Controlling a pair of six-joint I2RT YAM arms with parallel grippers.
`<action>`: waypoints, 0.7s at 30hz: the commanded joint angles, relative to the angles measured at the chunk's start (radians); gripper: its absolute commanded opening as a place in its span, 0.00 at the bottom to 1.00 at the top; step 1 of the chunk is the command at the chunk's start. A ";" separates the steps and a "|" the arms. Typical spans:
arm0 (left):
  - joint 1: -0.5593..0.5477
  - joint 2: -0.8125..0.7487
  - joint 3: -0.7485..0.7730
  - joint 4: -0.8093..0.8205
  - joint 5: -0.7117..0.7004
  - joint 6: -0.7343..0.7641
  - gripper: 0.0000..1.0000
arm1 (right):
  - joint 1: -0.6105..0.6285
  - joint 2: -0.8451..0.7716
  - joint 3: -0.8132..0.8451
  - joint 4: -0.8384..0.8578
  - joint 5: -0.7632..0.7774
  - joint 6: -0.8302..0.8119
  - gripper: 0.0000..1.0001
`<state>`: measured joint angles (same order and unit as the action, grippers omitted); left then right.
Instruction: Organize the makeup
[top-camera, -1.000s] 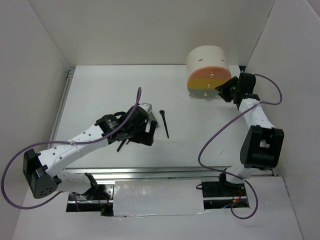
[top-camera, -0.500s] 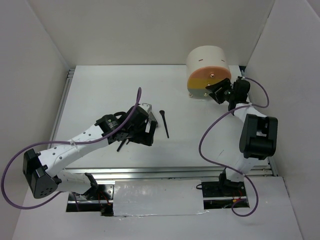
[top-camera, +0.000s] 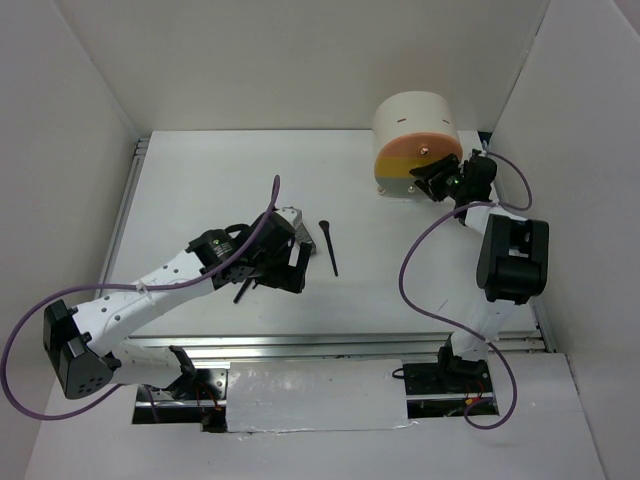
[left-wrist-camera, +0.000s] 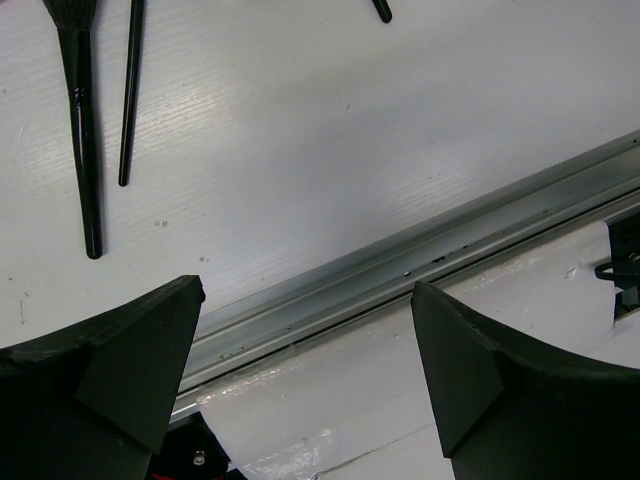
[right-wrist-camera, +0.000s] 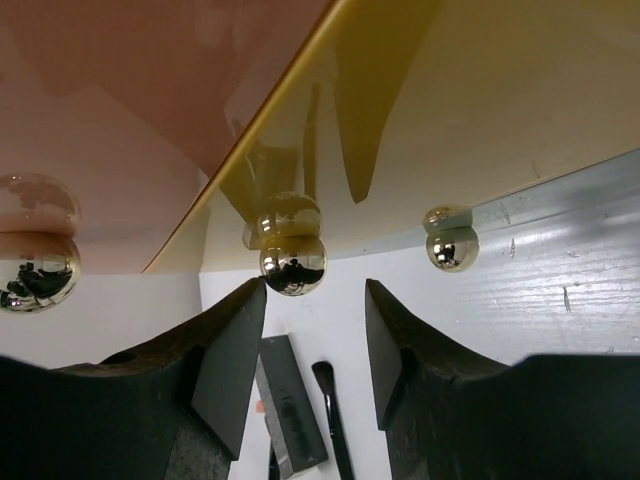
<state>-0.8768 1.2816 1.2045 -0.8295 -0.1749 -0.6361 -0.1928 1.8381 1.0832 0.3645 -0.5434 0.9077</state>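
Bright, even overhead light whitens the counter (top-camera: 200, 180), with soft shadows. A gold knob (right-wrist-camera: 293, 262) throws mirror glare; the left gripper (left-wrist-camera: 305, 292) looms dark, blurred.

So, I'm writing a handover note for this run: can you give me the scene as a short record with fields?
left gripper: open, empty, above the table
right gripper: open, fingers either side of the knob, not closed on it
knob: gold, on the yellow drawer
box: middle of the table
thick brush: black, lying loose on the table
thin brush: black, beside the thick brush, apart from it
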 joint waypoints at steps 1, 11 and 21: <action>-0.004 -0.024 0.027 0.001 0.018 -0.011 1.00 | -0.008 0.009 0.047 0.079 -0.003 0.007 0.52; -0.004 -0.016 0.027 0.001 0.035 -0.017 0.99 | -0.016 0.021 0.026 0.160 -0.026 0.013 0.33; -0.004 -0.002 0.041 0.004 0.041 -0.019 0.99 | -0.020 -0.022 -0.055 0.228 -0.049 0.008 0.24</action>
<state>-0.8768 1.2816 1.2045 -0.8299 -0.1490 -0.6369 -0.2047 1.8542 1.0592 0.4881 -0.5655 0.9237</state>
